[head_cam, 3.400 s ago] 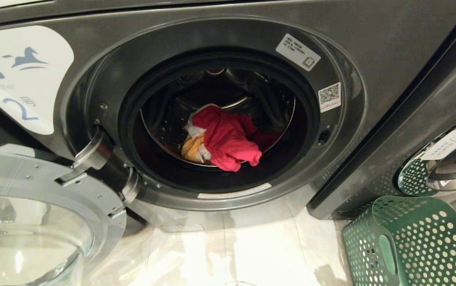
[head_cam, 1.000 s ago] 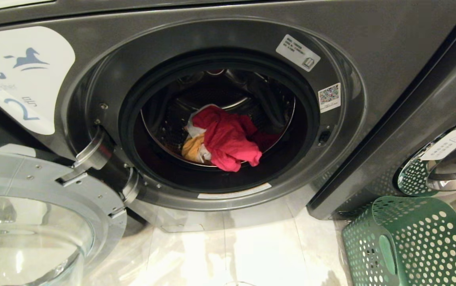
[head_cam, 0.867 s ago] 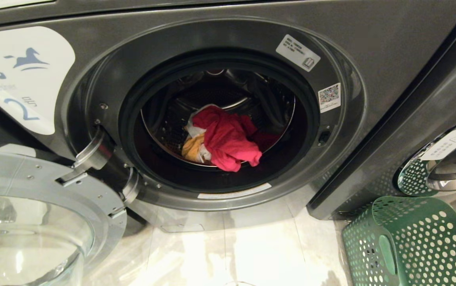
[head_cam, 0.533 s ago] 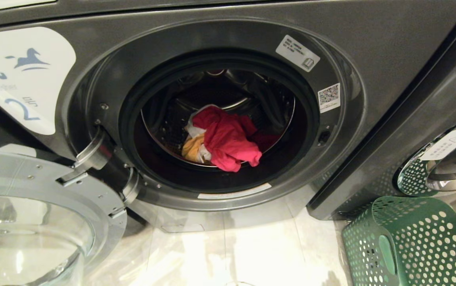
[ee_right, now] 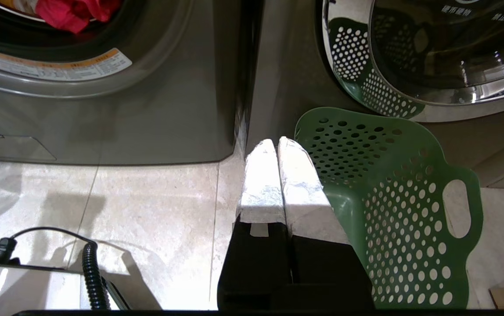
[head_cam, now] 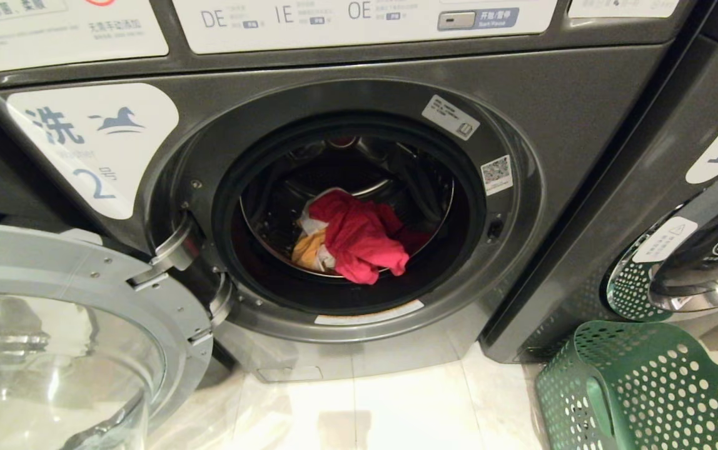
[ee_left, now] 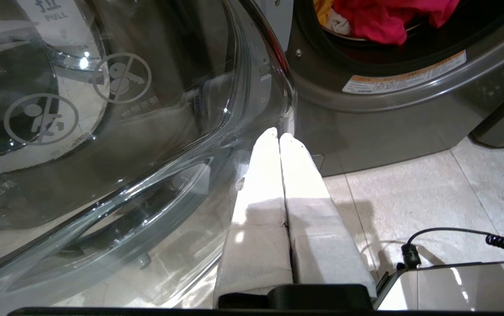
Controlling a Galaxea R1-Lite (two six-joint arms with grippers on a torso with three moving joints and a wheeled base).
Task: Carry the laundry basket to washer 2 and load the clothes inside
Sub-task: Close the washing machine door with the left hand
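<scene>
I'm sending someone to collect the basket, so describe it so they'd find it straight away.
Find the grey washer with its door open and red clothes inside. On the floor to its right, before the next washer, stands the basket: green plastic, dotted with round holes, empty.

Dark grey washer 2 [head_cam: 584, 112] with horse-and-2 label, its glass door swung open at left, pink-red, yellow-orange and white clothes [head_cam: 353, 240] heaped inside the drum, green perforated laundry basket [head_cam: 640, 387] on the floor at right, empty

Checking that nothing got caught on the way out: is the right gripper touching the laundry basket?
Cannot tell. In the right wrist view the shut right gripper overlaps the laundry basket rim, with no gap or contact plainly shown.
</scene>
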